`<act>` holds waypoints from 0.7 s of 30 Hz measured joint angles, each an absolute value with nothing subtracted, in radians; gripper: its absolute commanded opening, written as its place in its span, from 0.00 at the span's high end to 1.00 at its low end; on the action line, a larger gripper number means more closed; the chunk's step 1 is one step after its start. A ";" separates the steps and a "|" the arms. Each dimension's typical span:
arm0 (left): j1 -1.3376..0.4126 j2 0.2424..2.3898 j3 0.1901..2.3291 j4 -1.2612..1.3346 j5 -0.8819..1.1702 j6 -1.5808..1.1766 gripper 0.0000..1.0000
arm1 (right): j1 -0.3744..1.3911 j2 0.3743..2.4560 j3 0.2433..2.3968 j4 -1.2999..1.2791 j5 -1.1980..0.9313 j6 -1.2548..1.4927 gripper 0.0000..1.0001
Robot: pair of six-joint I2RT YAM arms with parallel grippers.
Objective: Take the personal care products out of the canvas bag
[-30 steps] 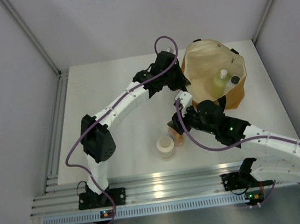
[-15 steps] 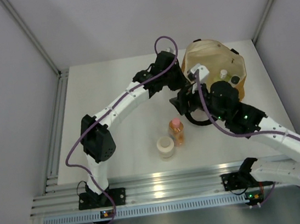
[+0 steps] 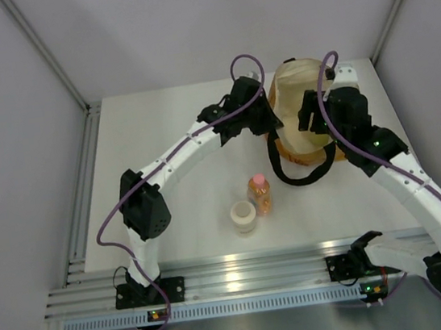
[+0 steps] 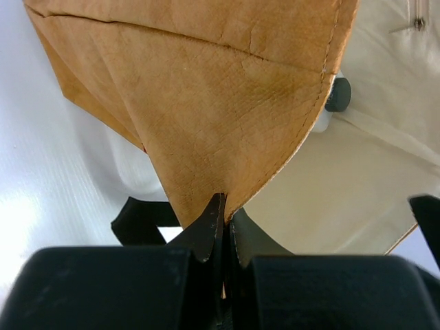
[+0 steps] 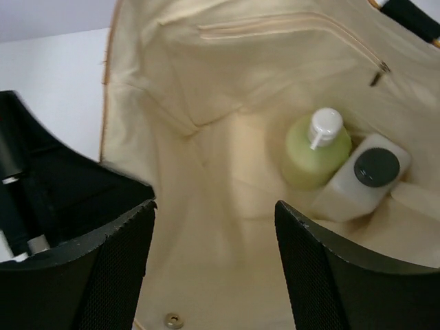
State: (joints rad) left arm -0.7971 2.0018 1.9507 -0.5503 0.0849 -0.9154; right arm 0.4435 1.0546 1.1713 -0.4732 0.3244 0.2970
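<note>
Seen from above, the orange bottle (image 3: 261, 195) now stands on the table (image 3: 195, 217) just beside the cream jar (image 3: 243, 216), near the front. The right gripper (image 3: 314, 120) has swung back over the canvas bag (image 3: 291, 82) at the far right. That looks like two products out and two to go. A black handle (image 3: 303, 177) lies looped on the tabletop between bag and bottles.

At the left wrist, the left gripper (image 4: 223, 206) is clenched on the bag's tan rim, holding the mouth open.

At the right wrist, the jaws are spread and empty above the lining. The green bottle (image 5: 313, 155) and white bottle (image 5: 361, 179) touch side by side at the bottom, with cloth close around them.
</note>
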 measured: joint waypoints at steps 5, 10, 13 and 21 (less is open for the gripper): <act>-0.822 2.002 1.950 -0.550 0.075 -0.915 1.00 | 0.400 1.057 1.126 -0.525 0.400 0.343 0.32; -0.840 2.001 1.948 -0.549 0.057 -0.915 1.00 | 0.358 1.042 1.024 -0.538 0.415 0.372 0.32; -0.841 1.998 1.936 -0.549 0.054 -0.915 1.00 | 0.339 1.041 0.979 -0.543 0.414 0.387 0.32; -0.841 1.992 1.911 -0.547 0.056 -0.918 1.00 | 0.280 1.102 0.997 -0.543 0.400 0.381 0.34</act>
State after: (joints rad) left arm -0.8410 1.9923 1.9106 -0.5468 0.0555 -0.9184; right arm 0.2798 1.1015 0.9970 -0.5426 0.3996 0.3813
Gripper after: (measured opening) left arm 0.026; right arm 0.676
